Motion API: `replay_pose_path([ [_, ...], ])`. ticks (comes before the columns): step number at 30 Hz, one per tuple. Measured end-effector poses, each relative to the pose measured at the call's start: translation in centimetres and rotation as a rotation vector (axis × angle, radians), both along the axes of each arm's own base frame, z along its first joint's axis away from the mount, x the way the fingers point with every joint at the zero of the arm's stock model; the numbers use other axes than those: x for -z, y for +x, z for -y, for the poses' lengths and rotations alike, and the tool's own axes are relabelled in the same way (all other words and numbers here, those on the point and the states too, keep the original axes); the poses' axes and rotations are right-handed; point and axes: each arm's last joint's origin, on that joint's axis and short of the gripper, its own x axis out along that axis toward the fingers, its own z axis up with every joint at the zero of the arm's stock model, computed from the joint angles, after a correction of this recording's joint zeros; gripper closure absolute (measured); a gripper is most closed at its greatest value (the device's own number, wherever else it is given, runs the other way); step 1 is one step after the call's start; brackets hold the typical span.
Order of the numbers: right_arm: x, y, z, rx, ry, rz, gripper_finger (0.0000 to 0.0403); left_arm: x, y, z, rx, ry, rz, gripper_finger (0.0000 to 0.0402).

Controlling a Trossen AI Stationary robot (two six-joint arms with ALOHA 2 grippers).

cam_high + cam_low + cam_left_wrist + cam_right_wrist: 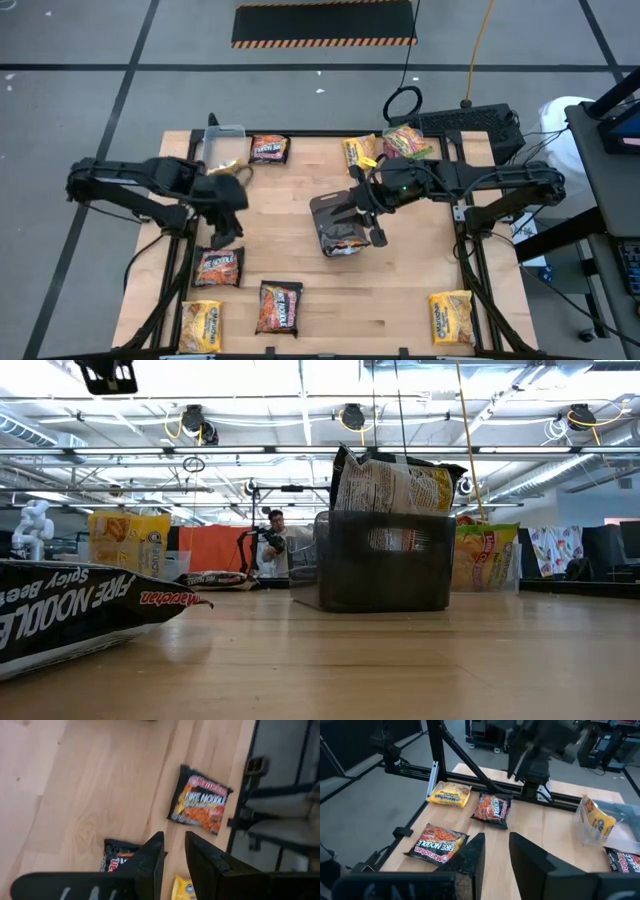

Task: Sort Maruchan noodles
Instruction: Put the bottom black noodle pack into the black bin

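Note:
Maruchan noodle packets lie spread over the wooden table: dark ones [268, 148], [218, 266], [280, 305], yellow ones [202, 325], [450, 315], [362, 152], and a green-edged one [408, 142]. A dark tray [325, 208] in the middle holds a packet [395, 485] standing on edge. My left gripper [222, 235] hangs open above the bare wood, just far of the dark packet [200, 802] near the left edge. My right gripper [355, 212] is open above the tray, with nothing between its fingers [470, 857].
A clear tub [222, 140] with a yellow packet [595, 820] in it stands at the far left. The black frame bars [470, 250] run along the table's sides. Bare wood lies right of the tray and along the near middle.

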Motion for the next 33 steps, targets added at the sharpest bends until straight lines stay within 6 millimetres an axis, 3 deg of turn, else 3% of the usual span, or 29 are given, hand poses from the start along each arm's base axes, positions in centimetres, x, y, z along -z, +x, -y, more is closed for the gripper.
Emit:
replay_pose_path([
  [6, 0.0, 0.0, 0.0, 0.001, 0.001, -0.002, 0.0319, 2.2, 2.9, 1.4, 0.080, 0.009, -0.107, 0.0319],
  [15, -0.3, -1.6, 0.1, -0.024, -0.052, -0.035, 0.0319, 4.5, 7.2, 3.3, 0.212, -0.047, -0.042, 0.0320],
  [26, -2.5, -4.3, 0.3, -0.023, -0.051, 0.045, 0.0319, 8.9, 9.4, 3.9, 0.264, -0.007, -0.186, 0.0320],
  [33, -2.8, -4.7, 0.1, -0.032, -0.050, 0.056, 0.0319, 11.7, 10.5, 5.2, 0.307, -0.018, -0.186, 0.0320],
])
